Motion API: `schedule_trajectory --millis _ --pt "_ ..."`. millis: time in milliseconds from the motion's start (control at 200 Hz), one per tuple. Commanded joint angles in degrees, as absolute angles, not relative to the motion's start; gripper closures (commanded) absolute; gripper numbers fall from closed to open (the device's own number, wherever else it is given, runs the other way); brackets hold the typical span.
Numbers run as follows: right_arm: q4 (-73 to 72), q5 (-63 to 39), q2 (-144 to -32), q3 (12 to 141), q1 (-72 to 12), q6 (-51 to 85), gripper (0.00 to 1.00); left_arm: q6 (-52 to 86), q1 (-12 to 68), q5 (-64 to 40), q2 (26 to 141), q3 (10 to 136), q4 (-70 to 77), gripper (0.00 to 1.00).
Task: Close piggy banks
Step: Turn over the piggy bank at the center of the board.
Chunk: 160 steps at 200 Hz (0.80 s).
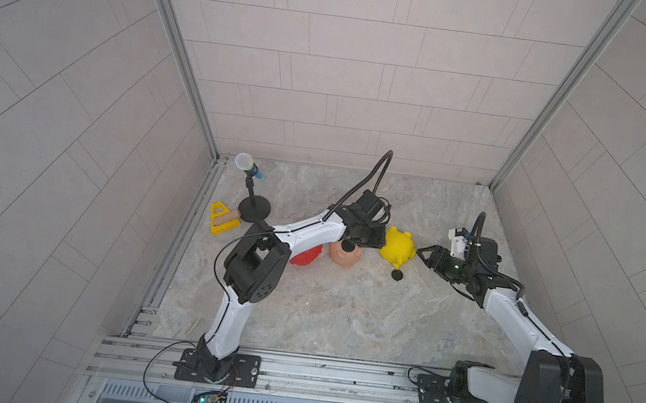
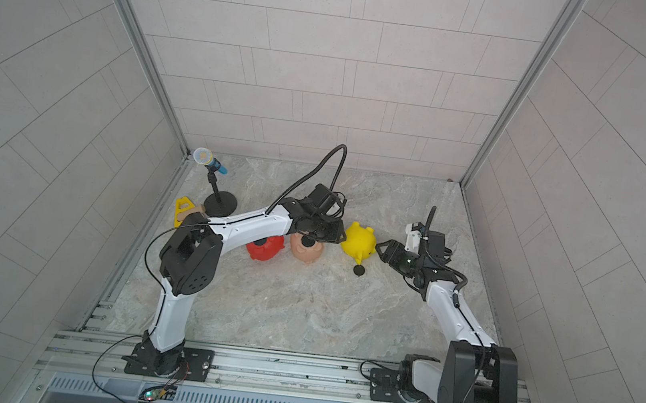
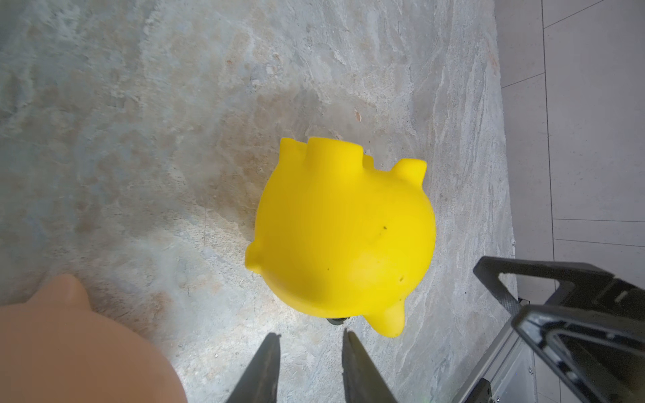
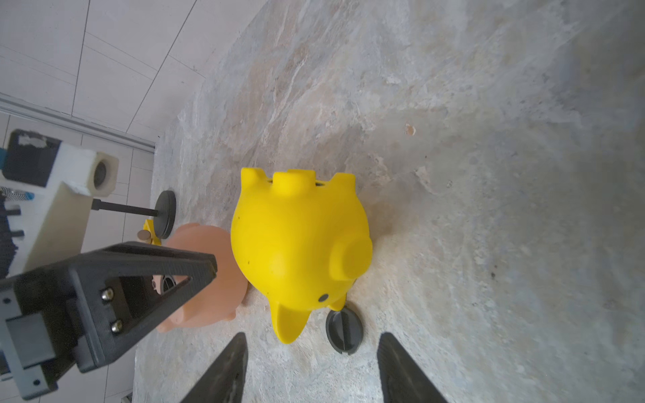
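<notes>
The yellow piggy bank point(image 1: 397, 247) point(image 4: 300, 244) lies on its side, feet toward the back wall, with a loose black plug point(image 1: 397, 275) point(image 4: 345, 331) on the floor by its head. The peach-pink piggy bank point(image 1: 337, 258) lies belly up with a black plug point(image 1: 348, 247) in its hole. The red piggy bank point(image 2: 265, 248) is half hidden under my left arm. My left gripper point(image 3: 310, 335) hovers between the peach and yellow pigs, jaws slightly apart over bare floor. My right gripper point(image 4: 312, 336) is open, low, pointing at the yellow pig's head and the loose plug.
A toy microphone on a black stand point(image 1: 250, 185) and a yellow triangular toy point(image 1: 222, 219) sit at the back left. Tiled walls point(image 1: 368, 91) close in three sides, and a metal rail point(image 1: 313, 373) runs along the front.
</notes>
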<state>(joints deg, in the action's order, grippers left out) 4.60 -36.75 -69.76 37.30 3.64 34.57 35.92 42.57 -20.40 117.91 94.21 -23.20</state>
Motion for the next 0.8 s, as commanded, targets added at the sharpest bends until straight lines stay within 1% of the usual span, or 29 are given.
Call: schedule_trajectory --millis 0,595,796 --pt "0.77 -36.02 -72.21 39.91 3.31 35.99 0.4 34.47 43.14 -19.51 115.38 95.01 -24.08 0.65" --pt "-14.92 -38.89 -89.69 48.23 2.73 44.27 0.4 33.99 44.34 -19.35 117.3 96.64 -25.26 0.65" --pt "-17.14 -39.64 -93.74 50.32 2.07 45.52 0.4 33.48 44.67 -18.83 118.38 97.8 -26.44 0.65"
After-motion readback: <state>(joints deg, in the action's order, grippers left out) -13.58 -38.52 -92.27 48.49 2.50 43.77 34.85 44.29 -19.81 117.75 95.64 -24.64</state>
